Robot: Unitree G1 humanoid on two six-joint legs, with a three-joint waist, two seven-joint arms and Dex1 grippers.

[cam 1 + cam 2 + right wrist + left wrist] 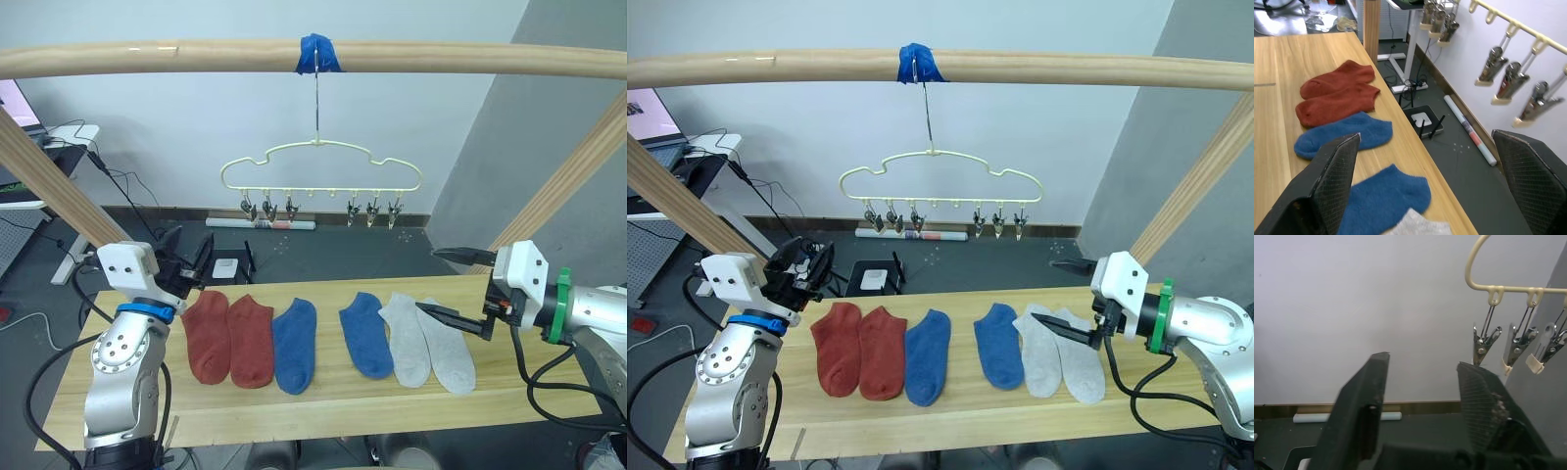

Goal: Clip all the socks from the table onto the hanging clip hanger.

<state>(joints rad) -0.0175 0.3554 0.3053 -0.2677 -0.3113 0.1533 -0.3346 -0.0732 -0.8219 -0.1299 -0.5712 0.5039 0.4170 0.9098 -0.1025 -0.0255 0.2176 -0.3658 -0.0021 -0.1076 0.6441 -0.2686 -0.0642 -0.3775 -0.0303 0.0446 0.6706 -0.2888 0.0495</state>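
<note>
6 socks lie in a row across the middle of the bench (pixel 323 411), all flat, none clipped yet. From frame left to right: 2 red socks (pixel 228 338), 2 blue socks (pixel 295 345), 2 grey socks (pixel 428 343). Each sock's long axis runs roughly from the bench's far edge toward its near edge, toes toward the camera, so the row itself runs left to right.

The hanger (pixel 321 166) hangs from the pole (pixel 411 57) at upper centre of the frame, behind and above the row, with its clips (pixel 269 209) in 2 groups of 3, all bare.

Right pincer (pixel 456 289) sits at right of the frame, jaws spread wide, pointing left toward the row. Its lower finger lies over the outer grey sock's upper part; I cannot tell if it touches the fabric. So the grey pair is just beside or under this pincer, and the right arm is the nearer one for those 2.

Left pincer (pixel 191 259) sits at left of the frame, just above and left of the red pair's cuffs, jaws moderately open, holding nothing. In its wrist view it looks at the wall and the clips, not down at the socks.

Judgement: next grab likely is the outer grey sock by the right pincer, which needs to drop onto the cuff end and close across the sock's short width. Red pair suits the left arm.
</note>
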